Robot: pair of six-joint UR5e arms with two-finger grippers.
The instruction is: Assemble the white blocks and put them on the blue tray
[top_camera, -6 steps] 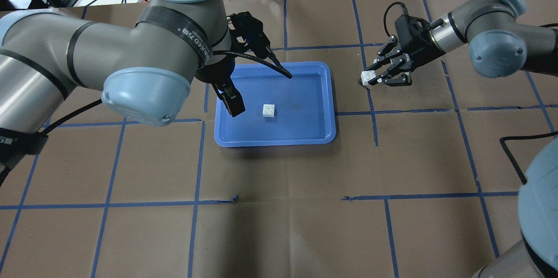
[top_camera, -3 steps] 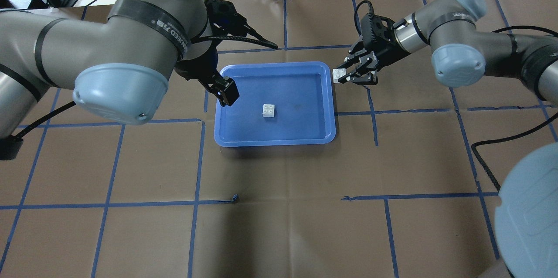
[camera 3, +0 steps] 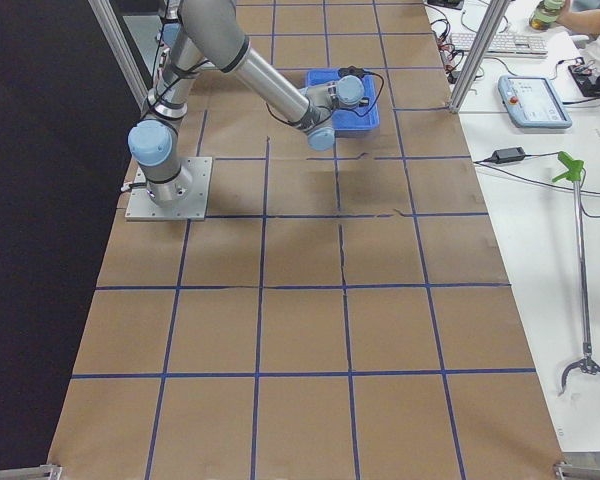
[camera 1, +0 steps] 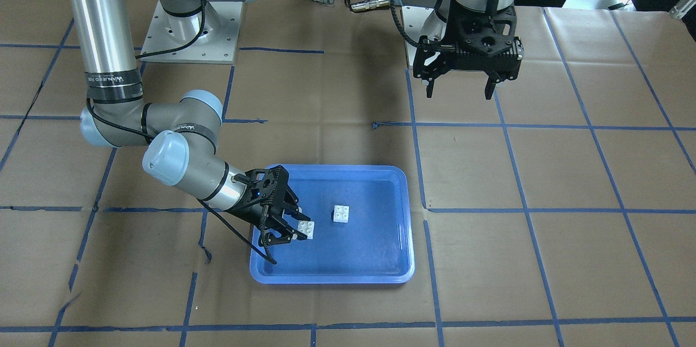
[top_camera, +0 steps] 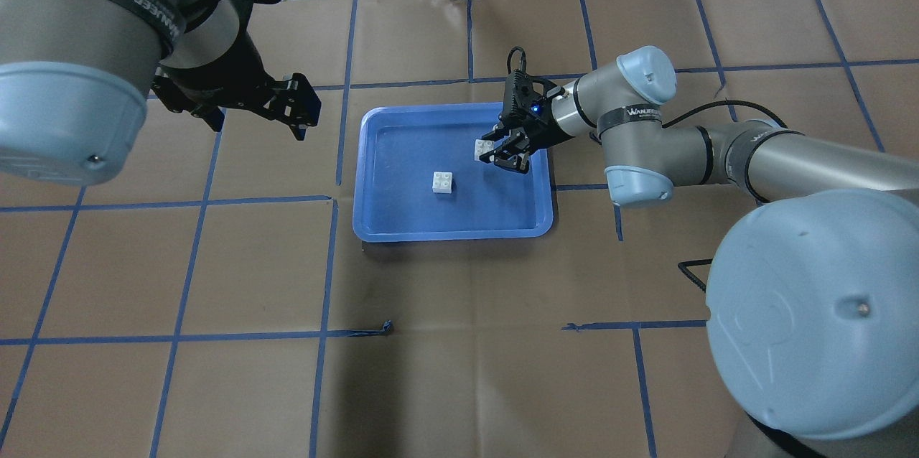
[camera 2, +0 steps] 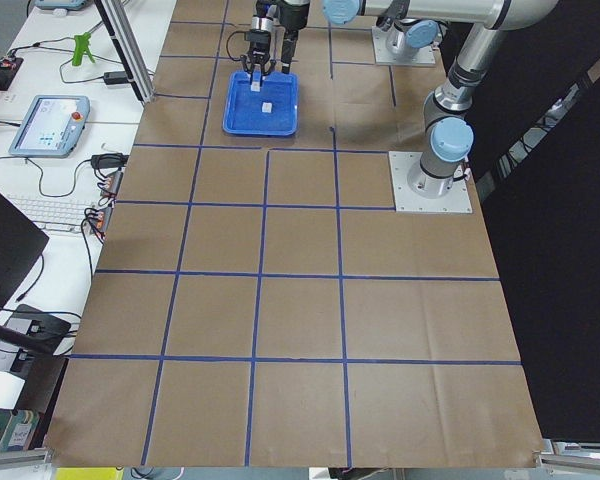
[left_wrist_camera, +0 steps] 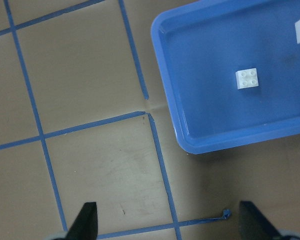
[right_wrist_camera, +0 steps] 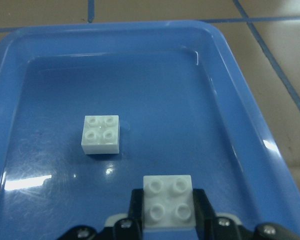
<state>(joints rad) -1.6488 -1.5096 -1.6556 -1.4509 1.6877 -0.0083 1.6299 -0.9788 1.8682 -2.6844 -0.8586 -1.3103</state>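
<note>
Papered surface (top_camera: 459,372): one white block (right_wrist_camera: 167,202) is clamped in the right claw (top_camera: 502,153) over the blue tray (top_camera: 452,234), the loose block (right_wrist_camera: 101,134) is sat on its floor ahead-left. Left claw (camera 1: 459,88) is spread apart, well off.

the blue tray (right_wrist_camera: 110,26) is glossy plastic, its floor scuffed and catching bright glints, and the white blocks (right_wrist_camera: 101,133) are smooth plastic with a soft sheen. the brown paper (top_camera: 502,400) underneath is matt and creased, crossed by lines of blue tape (top_camera: 179,337).
</note>
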